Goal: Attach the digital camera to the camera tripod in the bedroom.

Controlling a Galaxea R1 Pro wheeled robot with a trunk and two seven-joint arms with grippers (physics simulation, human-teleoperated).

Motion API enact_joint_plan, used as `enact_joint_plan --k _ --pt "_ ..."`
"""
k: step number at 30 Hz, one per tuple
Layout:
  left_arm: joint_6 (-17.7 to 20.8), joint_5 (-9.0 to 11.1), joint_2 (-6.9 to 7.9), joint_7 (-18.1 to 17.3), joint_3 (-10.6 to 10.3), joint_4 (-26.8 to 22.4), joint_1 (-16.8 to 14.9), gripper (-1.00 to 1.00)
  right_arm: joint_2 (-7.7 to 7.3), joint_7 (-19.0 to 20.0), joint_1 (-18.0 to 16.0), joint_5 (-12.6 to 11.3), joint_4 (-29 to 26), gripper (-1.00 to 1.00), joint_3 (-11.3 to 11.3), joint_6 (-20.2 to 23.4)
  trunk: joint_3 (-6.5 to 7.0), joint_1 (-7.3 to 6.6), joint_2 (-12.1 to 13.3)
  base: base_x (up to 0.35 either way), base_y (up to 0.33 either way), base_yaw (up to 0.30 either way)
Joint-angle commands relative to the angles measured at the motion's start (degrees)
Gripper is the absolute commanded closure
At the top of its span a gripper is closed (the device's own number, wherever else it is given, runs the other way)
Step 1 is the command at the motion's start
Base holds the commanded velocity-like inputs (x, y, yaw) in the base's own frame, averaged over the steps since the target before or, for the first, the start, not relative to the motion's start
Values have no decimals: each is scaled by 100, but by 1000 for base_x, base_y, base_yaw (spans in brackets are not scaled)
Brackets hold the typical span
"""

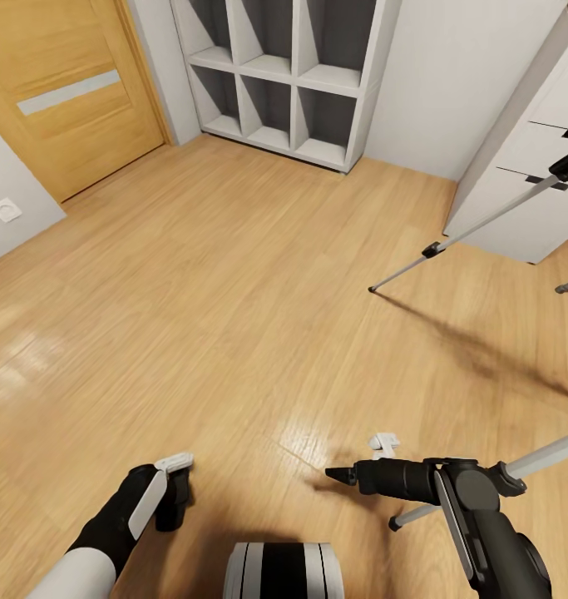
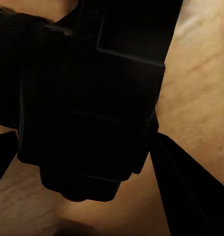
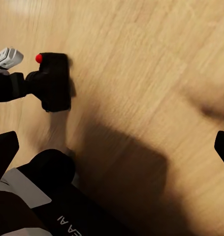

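Left claw (image 1: 174, 499) clamped on digital camera (image 3: 55, 81), low over plank floor (image 1: 234, 291). Right claw (image 1: 343, 474) spread wide, empty, beside camera tripod (image 1: 483, 223) leg.

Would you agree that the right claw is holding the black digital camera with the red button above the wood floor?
Not quite: it is the left claw that holds the digital camera, as the right wrist view shows, with the red button on top and the wood floor below. The right claw holds nothing.
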Motion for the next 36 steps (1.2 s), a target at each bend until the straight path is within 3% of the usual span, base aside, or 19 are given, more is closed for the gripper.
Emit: enact_joint_plan --k 1,5,6,10,17,23,36 --pt "26 46 -5 33 -8 -38 -2 100 1 60 -3 60 -5 -100 -6 20 -4 -1 -2 0 0 0" --pt "85 49 -74 38 -80 -294 -1 100 1 60 -3 60 -5 -100 -6 20 -4 -1 -2 0 0 0" --pt "1780 65 -646 101 -375 -3055 30 100 1 64 -3 60 -6 -100 -8 20 -4 -1 -2 0 0 0" --pt "1855 76 -654 101 -521 -3700 25 100 1 67 -3 57 -11 -100 -7 20 -4 -1 -2 0 0 0" --pt "1929 99 -680 101 -857 -3972 26 100 1 68 -3 60 -13 -100 -6 20 -4 -1 -2 0 0 0" --pt "1939 93 -851 101 -1110 -4012 25 100 1 68 -3 58 -14 -100 -7 20 -4 -1 -2 0 0 0" --pt "1940 81 -875 101 -1138 -4015 21 100 1 69 -3 58 -14 -100 -6 20 19 -4 0 0 0 0"
